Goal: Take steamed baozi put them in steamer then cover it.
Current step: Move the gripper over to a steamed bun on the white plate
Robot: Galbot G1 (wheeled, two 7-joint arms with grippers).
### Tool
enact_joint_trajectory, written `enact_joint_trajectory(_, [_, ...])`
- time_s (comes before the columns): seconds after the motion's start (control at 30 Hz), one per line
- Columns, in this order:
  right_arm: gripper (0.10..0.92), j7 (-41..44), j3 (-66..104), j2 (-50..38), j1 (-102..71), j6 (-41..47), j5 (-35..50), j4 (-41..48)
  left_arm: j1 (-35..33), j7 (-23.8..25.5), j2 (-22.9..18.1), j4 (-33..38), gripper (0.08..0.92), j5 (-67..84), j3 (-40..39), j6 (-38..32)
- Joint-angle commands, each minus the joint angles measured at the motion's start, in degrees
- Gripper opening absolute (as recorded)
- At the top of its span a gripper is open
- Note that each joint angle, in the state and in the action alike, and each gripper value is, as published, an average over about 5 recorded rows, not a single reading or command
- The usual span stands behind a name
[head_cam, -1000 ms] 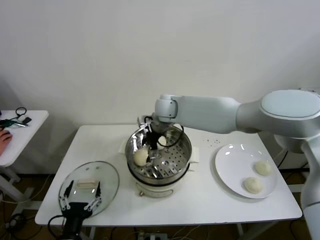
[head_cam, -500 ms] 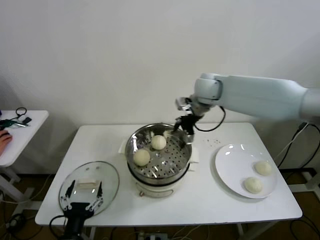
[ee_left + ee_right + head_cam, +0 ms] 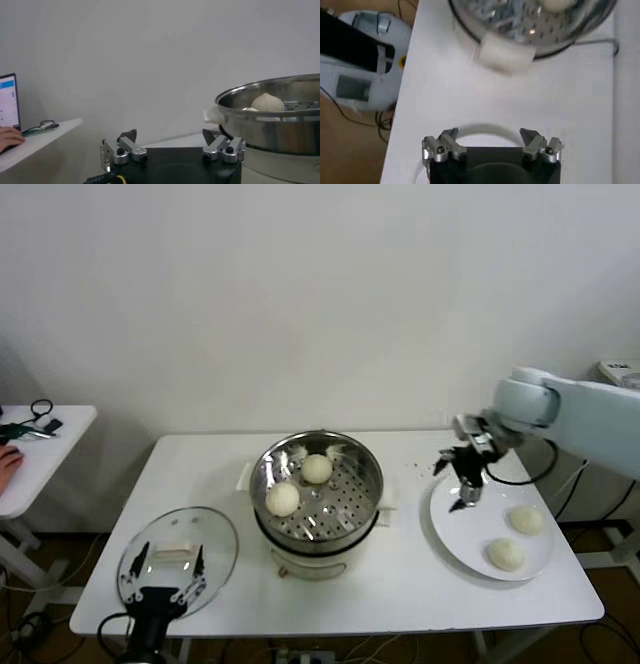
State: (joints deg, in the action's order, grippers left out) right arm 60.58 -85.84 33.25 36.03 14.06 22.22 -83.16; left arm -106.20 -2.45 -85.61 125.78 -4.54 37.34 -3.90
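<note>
Baozi in steamer: two steamed baozi sit on the perforated tray, one [image 3: 317, 468] toward 12 o'clock, one [image 3: 282, 498] toward 8 o'clock, apart from each other; in the left wrist view only the top of one [image 3: 267, 102] rises above the rim
Baozi on plate: two more [image 3: 526, 519] [image 3: 505, 554] lie on the white plate [image 3: 462, 529], at about 3 and 5 o'clock on it, not touching
Steamer: steamer [image 3: 370, 484] stands mid-table, uncovered; its base is partly hidden by the steel wall, and the right wrist view cuts it off, showing only one edge and one white handle [image 3: 504, 51]
Cover: glass cover [image 3: 215, 549] lies flat on the table [image 3: 420, 584] at 8 o'clock from the steamer, its near edge hidden behind the left gripper
Right gripper: right gripper [image 3: 461, 481] hangs over the plate's 10 o'clock rim, fingers spread and holding nothing; from the head view its tips are hard to make out
Left gripper: left gripper [image 3: 160, 580] is parked well above the table's near-left corner, in front of the cover, fingers released and empty
Side table: a hand [image 3: 8, 461] rests there, cut off by the frame edge
</note>
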Motion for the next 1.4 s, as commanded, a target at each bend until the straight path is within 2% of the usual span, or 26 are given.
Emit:
enact_joint_trajectory(0.03, [0.823,0.7,9.62,-9.14,-14.98,-1.19,-10.84,2.44,-0.24,0.02,-0.03,-0.09,0.823,-0.01,0.07,0.05])
enact_joint_trajectory(0.47, [0.823,1.87,19.65,-6.07,-28.01,-3.39,-17.24,11.5,0.01,0.14,-0.45,-1.02,0.823,-1.06,-0.37,0.09])
enact_joint_trajectory(1.07, [0.821,2.64,19.01,-0.46,-28.8,-4.4,-18.38,16.77,1.17,-0.12,-0.66,-3.3,0.823,-0.96,-0.13,0.17])
enact_joint_trajectory(1.4, [0.741,3.21,17.18,0.45,-27.22,-4.69,-18.36,17.28,1.35,-0.12,-0.7,-3.45,0.823,-1.01,-0.19,0.27])
